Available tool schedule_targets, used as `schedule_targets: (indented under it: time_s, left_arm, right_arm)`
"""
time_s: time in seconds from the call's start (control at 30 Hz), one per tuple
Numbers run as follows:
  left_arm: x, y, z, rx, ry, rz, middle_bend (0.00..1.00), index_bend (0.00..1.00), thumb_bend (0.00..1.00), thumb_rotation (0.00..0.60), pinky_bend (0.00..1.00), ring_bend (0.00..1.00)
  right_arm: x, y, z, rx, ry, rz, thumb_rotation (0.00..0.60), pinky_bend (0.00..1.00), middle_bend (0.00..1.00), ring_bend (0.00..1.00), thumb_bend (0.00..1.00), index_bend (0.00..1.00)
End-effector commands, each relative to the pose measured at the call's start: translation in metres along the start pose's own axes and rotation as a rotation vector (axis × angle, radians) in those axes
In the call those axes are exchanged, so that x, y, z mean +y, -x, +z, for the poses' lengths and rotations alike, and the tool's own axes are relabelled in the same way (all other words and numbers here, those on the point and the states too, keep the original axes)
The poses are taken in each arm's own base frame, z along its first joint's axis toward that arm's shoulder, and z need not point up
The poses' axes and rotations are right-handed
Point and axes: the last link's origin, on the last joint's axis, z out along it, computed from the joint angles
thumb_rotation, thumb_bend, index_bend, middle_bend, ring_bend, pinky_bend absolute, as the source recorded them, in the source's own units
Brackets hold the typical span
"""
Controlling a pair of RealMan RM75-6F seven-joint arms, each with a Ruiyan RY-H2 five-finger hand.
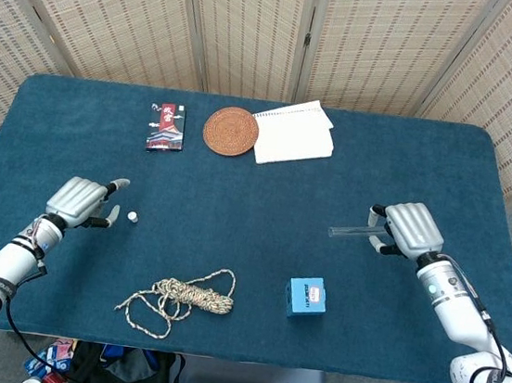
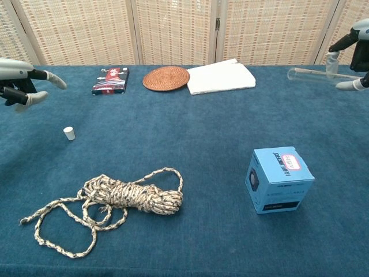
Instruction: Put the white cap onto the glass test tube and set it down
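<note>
Table (image 1: 236,198): covered in dark blue cloth, with woven screens behind it.
Left hand (image 1: 82,200): at the left side of the table, holding nothing; fingers partly apart, one pointing toward the middle of the table. Chest view shows it raised off the cloth (image 2: 20,81).
White cap (image 1: 131,217): small, standing on the cloth just beside the left hand's fingertips and not touching them; also seen in the chest view (image 2: 69,133).
Right hand (image 1: 408,229): at the right side of the table, fingers closed around one end of the test tube. Only part of it shows at the edge of the chest view (image 2: 353,60).
Test tube (image 1: 349,230): clear glass, held level above the cloth, free end pointing toward the table's middle; uncapped. Chest view (image 2: 311,73).
Rope (image 1: 182,296): loose bundle with trailing loops, near the front edge.
Blue box (image 1: 305,297): small cube with a white label, front right of centre, standing on the cloth.
Round mat (image 1: 231,130): brown and woven, at the back of the table.
Notebook (image 1: 293,133): white, just to the right of the round mat, touching or nearly so.
Dark packet (image 1: 167,126): red and white print, left of the mat.
</note>
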Motion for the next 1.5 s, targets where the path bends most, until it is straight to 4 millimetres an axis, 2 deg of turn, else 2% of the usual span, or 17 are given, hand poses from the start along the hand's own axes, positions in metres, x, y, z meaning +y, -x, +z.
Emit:
schedule_targets:
  time_s: [0.03, 0.13, 0.23, 0.47, 0.97, 1.5]
  left_arm:
    - [-0.004, -0.004, -0.003, 0.028, 0.004, 0.009, 0.30, 0.11, 0.42, 0.578, 0.39, 0.28]
    - [-0.003, -0.002, -0.002, 0.052, 0.019, 0.019, 0.14, 0.15, 0.37, 0.600, 0.08, 0.12]
    - [0.000, 0.001, 0.001, 0.076, 0.038, 0.038, 0.07, 0.20, 0.34, 0.600, 0.00, 0.04]
    - [0.007, 0.013, 0.011, 0.124, 0.074, 0.112, 0.02, 0.29, 0.27, 0.600, 0.00, 0.00]
    - [0.020, 0.037, 0.037, 0.071, 0.071, 0.179, 0.02, 0.36, 0.27, 0.600, 0.00, 0.00]
    - [0.023, 0.049, 0.051, 0.043, 0.053, 0.186, 0.02, 0.41, 0.29, 0.600, 0.00, 0.00]
  right_arm:
    - [0.000, 0.000, -0.001, 0.003, 0.000, 0.004, 0.600, 1.00, 1.00, 1.00, 0.54, 0.80]
    - [0.000, 0.000, -0.001, 0.006, -0.001, 0.008, 0.600, 1.00, 1.00, 1.00, 0.54, 0.80]
    - [0.000, 0.000, -0.002, 0.005, -0.001, 0.008, 0.600, 1.00, 1.00, 1.00, 0.54, 0.80]
    - [0.002, 0.001, -0.003, 0.003, 0.003, 0.014, 0.600, 1.00, 1.00, 1.00, 0.54, 0.80]
    - [0.006, 0.008, -0.001, -0.013, 0.012, 0.023, 0.600, 1.00, 1.00, 1.00, 0.54, 0.81]
    - [0.011, 0.011, 0.000, -0.021, 0.022, 0.031, 0.600, 1.00, 1.00, 1.00, 0.54, 0.81]
